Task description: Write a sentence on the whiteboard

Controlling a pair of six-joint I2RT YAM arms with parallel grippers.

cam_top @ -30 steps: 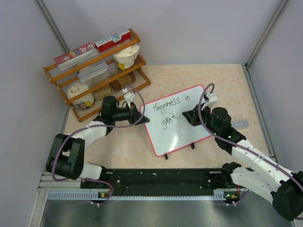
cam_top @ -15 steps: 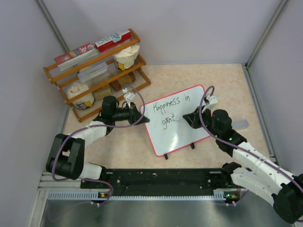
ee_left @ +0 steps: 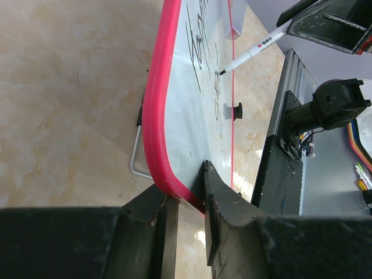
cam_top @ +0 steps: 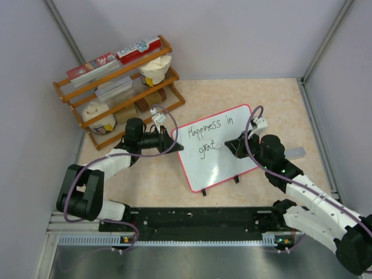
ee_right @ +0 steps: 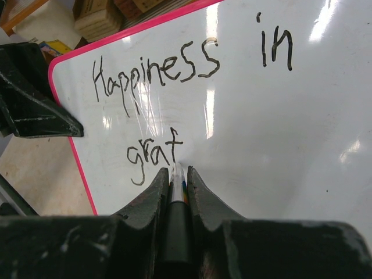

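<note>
Beige stone-pattern table (cam_top: 279, 104): the whiteboard (cam_top: 224, 168) stands near its middle, between your two arms, propped at a tilt on small black feet. The wooden rack (cam_top: 116, 87) sits well apart at the back left.

Left gripper (cam_top: 172, 142): jaws only narrowly parted, one finger on each face of the red rim at the board's left edge. You are clamping the board to steady it.

Right gripper (cam_top: 230, 144): fingers fully closed around a marker (ee_left: 256, 47), barrel held between them, nib pointing down at the board's face.

Sentence (ee_right: 174, 67): top line reads "Happiness in". Second line so far reads "grat" (ee_right: 152, 154). The nib sits just right of the "t" and appears to touch the surface; the wrist view hides the tip itself.

Step in hand, as judged: mid-word on the second line, with the sentence unfinished.

Next move calls for: short strokes to the right of the "t", light even pressure, matching letter height. Hold the left clamp firm so the tilted board does not slide or rock under the nib.
</note>
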